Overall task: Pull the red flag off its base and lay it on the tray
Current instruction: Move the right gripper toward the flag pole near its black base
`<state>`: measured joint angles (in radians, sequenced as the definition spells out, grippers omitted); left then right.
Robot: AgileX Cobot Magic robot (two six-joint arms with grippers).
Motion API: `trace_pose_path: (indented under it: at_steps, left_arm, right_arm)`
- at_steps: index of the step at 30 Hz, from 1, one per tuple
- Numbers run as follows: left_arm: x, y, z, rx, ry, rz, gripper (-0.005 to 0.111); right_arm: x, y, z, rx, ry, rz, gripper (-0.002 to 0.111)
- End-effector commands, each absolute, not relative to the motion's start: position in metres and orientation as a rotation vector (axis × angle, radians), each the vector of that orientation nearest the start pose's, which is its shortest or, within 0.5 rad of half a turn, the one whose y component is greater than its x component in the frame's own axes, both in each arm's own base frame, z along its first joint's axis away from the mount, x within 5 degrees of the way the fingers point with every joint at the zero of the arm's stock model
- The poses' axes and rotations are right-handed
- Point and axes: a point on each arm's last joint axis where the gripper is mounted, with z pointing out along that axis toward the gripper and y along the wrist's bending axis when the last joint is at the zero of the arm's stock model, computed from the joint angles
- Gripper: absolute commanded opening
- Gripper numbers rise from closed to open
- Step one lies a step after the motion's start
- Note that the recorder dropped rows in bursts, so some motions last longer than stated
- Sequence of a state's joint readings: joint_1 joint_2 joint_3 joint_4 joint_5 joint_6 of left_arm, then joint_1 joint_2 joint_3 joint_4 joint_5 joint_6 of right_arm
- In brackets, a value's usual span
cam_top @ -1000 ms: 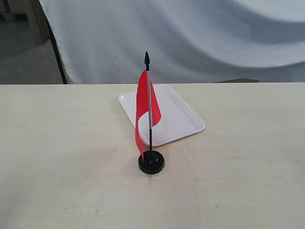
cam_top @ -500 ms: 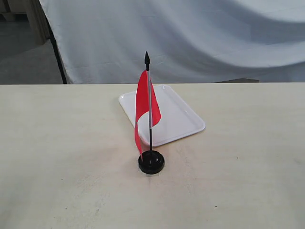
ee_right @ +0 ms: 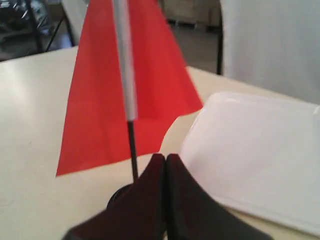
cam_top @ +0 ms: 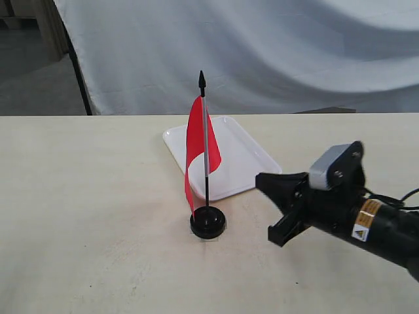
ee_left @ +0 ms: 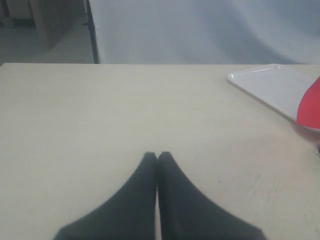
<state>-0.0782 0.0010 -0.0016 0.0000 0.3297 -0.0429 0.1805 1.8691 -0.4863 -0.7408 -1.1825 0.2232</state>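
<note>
The red flag (cam_top: 195, 140) stands upright in its black base (cam_top: 208, 222) on the table, just in front of the white tray (cam_top: 252, 163). My right gripper (cam_top: 262, 180) hovers low to the right of the base, pointing at the pole, apart from it. In the right wrist view the shut gripper (ee_right: 165, 157) sits just beside the pole of the flag (ee_right: 125, 90), with the base (ee_right: 115, 199) partly hidden behind it and the tray (ee_right: 260, 145) beyond. My left gripper (ee_left: 157, 156) is shut over bare table, far from the tray (ee_left: 275, 87) and the flag cloth (ee_left: 310, 105).
A pale wooden table (cam_top: 85, 216) carries everything. A white cloth backdrop (cam_top: 275, 52) hangs behind its far edge. A dark stand leg (cam_top: 80, 78) shows at the back left.
My right arm has come into the exterior view from the right and now sits close to the flag's base. Flag, base and tray have not moved.
</note>
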Motion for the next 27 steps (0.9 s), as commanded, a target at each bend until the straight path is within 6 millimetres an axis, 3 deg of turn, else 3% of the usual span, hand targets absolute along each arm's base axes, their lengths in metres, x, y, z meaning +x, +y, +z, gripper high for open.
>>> trace_pose_path:
  at_steps: [1, 5, 8, 10, 13, 14, 19, 23, 27]
  left_arm:
    - [0.054, -0.004, 0.184, 0.037, 1.808, -0.088, 0.000]
    - [0.054, -0.004, 0.184, 0.037, 1.808, -0.088, 0.000]
    - [0.054, -0.004, 0.184, 0.037, 1.808, -0.088, 0.000]
    - [0.054, -0.004, 0.184, 0.037, 1.808, -0.088, 0.000]
    - [0.054, -0.004, 0.184, 0.037, 1.808, -0.088, 0.000]
    - [0.054, -0.004, 0.184, 0.037, 1.808, -0.088, 0.000]
    - [0.054, -0.004, 0.184, 0.037, 1.808, -0.088, 0.000]
    - [0.054, -0.004, 0.184, 0.037, 1.808, -0.088, 0.000]
    - [0.054, -0.004, 0.184, 0.037, 1.808, -0.088, 0.000]
  right_arm:
    - [0.274, 0.121, 0.102, -0.837, 1.659, 0.693, -0.001]
    - [0.277, 0.122, 0.096, -0.802, 1.658, 0.723, 0.002]
    - [0.277, 0.122, 0.096, -0.800, 1.659, 0.725, 0.020]
    - [0.277, 0.122, 0.096, -0.800, 1.659, 0.725, 0.044]
    - [0.277, 0.122, 0.096, -0.795, 1.660, 0.723, 0.095]
    - [0.277, 0.122, 0.096, -0.795, 1.660, 0.723, 0.106]
    - [0.279, 0.125, 0.098, -0.800, 1.649, 0.725, 0.099]
    - [0.285, 0.142, 0.103, -0.829, 1.612, 0.728, 0.096]
    - [0.298, 0.160, 0.103, -0.851, 1.680, 0.646, 0.096]
